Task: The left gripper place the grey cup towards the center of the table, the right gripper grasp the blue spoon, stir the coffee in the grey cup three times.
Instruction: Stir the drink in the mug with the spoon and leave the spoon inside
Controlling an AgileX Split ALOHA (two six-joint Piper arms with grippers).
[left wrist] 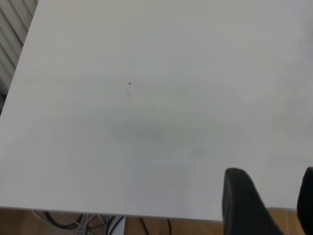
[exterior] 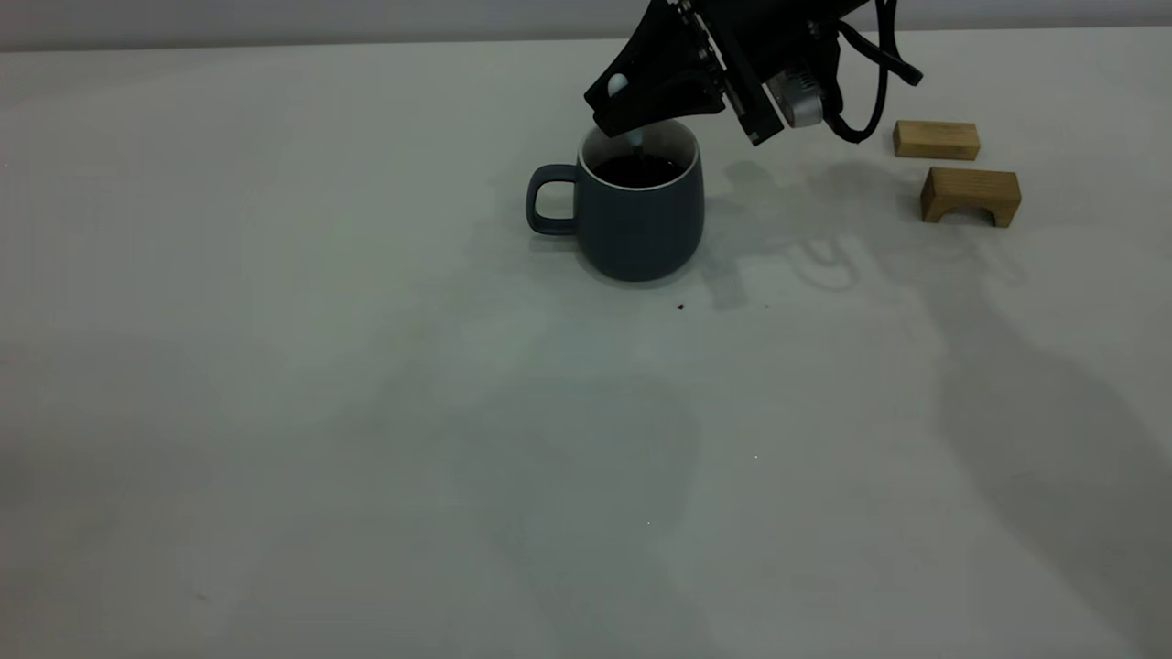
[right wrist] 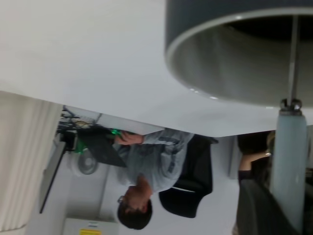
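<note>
The grey cup stands upright near the middle of the table, handle pointing left in the exterior view, with dark coffee inside. My right gripper hovers just above its rim, shut on the blue spoon, whose metal neck dips into the cup. In the right wrist view the pale blue spoon runs from my right gripper into the cup. My left gripper is out of the exterior view; its wrist view shows it open over bare table near an edge.
Two tan wooden blocks lie at the back right, right of the right arm. A seated person shows beyond the table in the right wrist view. The table's edge with cables below lies close to the left gripper.
</note>
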